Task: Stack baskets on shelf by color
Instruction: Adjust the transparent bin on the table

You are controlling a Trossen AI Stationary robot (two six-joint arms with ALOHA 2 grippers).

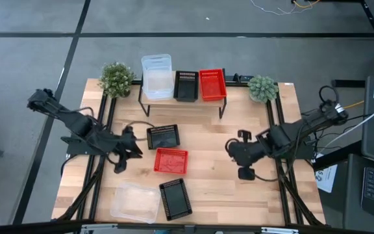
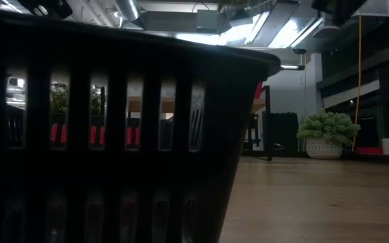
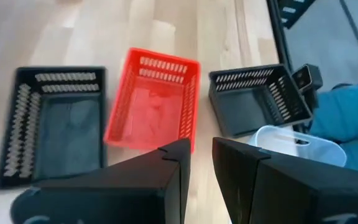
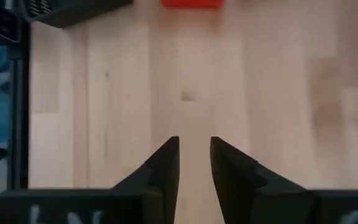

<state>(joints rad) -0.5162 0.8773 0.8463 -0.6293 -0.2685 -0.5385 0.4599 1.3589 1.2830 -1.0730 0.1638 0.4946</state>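
Observation:
The shelf (image 1: 223,101) stands at the table's far side. On it are a stack of clear baskets (image 1: 156,77), a black basket (image 1: 186,85) and a red basket (image 1: 212,84). On the tabletop lie a black basket (image 1: 163,137), a red basket (image 1: 171,160), another black basket (image 1: 174,198) and a clear basket (image 1: 136,202). My left gripper (image 1: 132,142) hovers left of the loose black and red baskets, empty, its fingers a narrow gap apart (image 3: 201,158). My right gripper (image 1: 231,148) hovers over bare wood right of the red basket, empty, with a narrow gap (image 4: 194,155).
A potted plant (image 1: 116,78) stands at the shelf's left end and another (image 1: 263,88) at its right end. Bare wood lies between the red basket and my right gripper. The near black basket (image 2: 113,135) fills most of the low view.

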